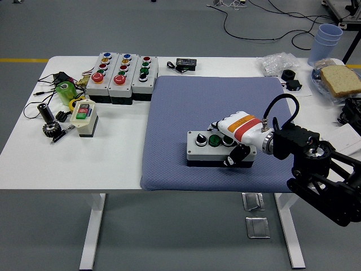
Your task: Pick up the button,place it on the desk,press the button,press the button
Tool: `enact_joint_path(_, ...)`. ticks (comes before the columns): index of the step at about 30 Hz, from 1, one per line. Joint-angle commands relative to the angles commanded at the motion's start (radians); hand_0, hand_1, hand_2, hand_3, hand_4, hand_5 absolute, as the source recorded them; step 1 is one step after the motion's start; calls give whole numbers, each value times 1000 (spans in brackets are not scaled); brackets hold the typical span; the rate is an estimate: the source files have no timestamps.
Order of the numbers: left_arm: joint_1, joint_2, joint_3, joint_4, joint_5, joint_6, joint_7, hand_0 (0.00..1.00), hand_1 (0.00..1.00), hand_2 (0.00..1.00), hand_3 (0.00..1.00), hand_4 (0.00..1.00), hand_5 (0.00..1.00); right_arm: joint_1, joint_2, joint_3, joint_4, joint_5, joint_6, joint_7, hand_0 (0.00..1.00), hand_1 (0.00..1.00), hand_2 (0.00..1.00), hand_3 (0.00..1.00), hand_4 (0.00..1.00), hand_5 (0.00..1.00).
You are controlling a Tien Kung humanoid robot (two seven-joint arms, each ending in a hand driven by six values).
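Observation:
A grey button box (210,148) with a black knob and a green button on top lies on the blue mat (186,107), near its front edge. My right hand (237,138), white with an orange and red band, is closed around the box's right end, fingers over the top and thumb at the front side. The box rests flat on the mat. The left arm is out of sight.
Three grey button boxes (121,73) stand at the back left of the white table (34,152). A small cream switch box (83,117), a green object (65,90), a gear and cables lie at the left. Bread (340,79), blue cups (327,38) and black parts sit at the back right.

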Motion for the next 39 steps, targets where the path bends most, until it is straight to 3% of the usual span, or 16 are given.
enact_joint_path(1, 0, 0, 0, 0, 1, 0, 0, 654, 642, 660, 561, 339, 851, -1, 0, 1, -1, -2, -1, 0, 125, 148, 419, 500, 773, 2)
enact_joint_path(2, 1, 0, 0, 0, 2, -1, 0, 656, 641, 660, 561, 339, 850, -3, 1, 2, -2, -6, -4, 0, 205, 208, 459, 534, 807, 2)
enact_joint_path(13, 5, 0, 0, 0, 8, -2, 2, 657, 642, 661, 562, 339, 851, -8, 2, 7, -14, -16, 24, -3, 226, 238, 479, 597, 846, 2)
enact_joint_path(14, 6, 0, 0, 0, 9, -2, 2, 657, 643, 661, 563, 340, 853, -9, 2, 7, -15, -16, 22, -1, 470, 439, 585, 664, 862, 2)
enact_joint_path(19, 5, 0, 2, 0, 8, -2, 2, 657, 643, 661, 563, 340, 853, -10, 5, 9, -17, -7, 16, 3, 470, 439, 585, 664, 862, 2)
enact_joint_path(20, 5, 0, 1, 0, 7, -2, 1, 657, 643, 661, 564, 340, 846, -10, 5, 10, -17, -5, 16, 2, 542, 508, 628, 712, 862, 2)
enact_joint_path(24, 3, 0, 3, 0, 4, -1, 1, 657, 643, 661, 564, 340, 846, -10, 4, 13, -16, 4, 15, 3, 542, 508, 628, 712, 862, 2)
enact_joint_path(25, 3, 0, 4, 0, 3, -2, 1, 657, 643, 661, 565, 339, 847, -10, 3, 15, -16, 8, 15, 4, 623, 606, 744, 826, 942, 2)
enact_joint_path(31, -1, 0, 4, 0, 2, -2, 1, 657, 643, 661, 565, 339, 847, -13, 0, 26, -4, 44, 23, 2, 623, 606, 744, 826, 942, 2)
enact_joint_path(32, -1, 0, 4, 0, 2, -2, 1, 657, 643, 661, 565, 338, 844, -13, -1, 27, -3, 46, 24, 2, 657, 687, 852, 875, 960, 2)
enact_joint_path(37, -2, 0, 5, 0, -1, -1, 0, 657, 643, 661, 565, 338, 844, -17, -6, 42, 14, 94, 74, -9, 657, 687, 852, 875, 960, 2)
enact_joint_path(38, -2, 0, 5, 0, 0, -1, 0, 657, 642, 661, 564, 338, 844, -18, -6, 46, 16, 101, 90, -15, 787, 785, 916, 935, 973, 2)
enact_joint_path(39, -2, 0, 5, 0, 1, -2, 0, 657, 642, 661, 564, 338, 844, -18, -7, 49, 19, 107, 102, -20, 787, 785, 916, 935, 973, 2)
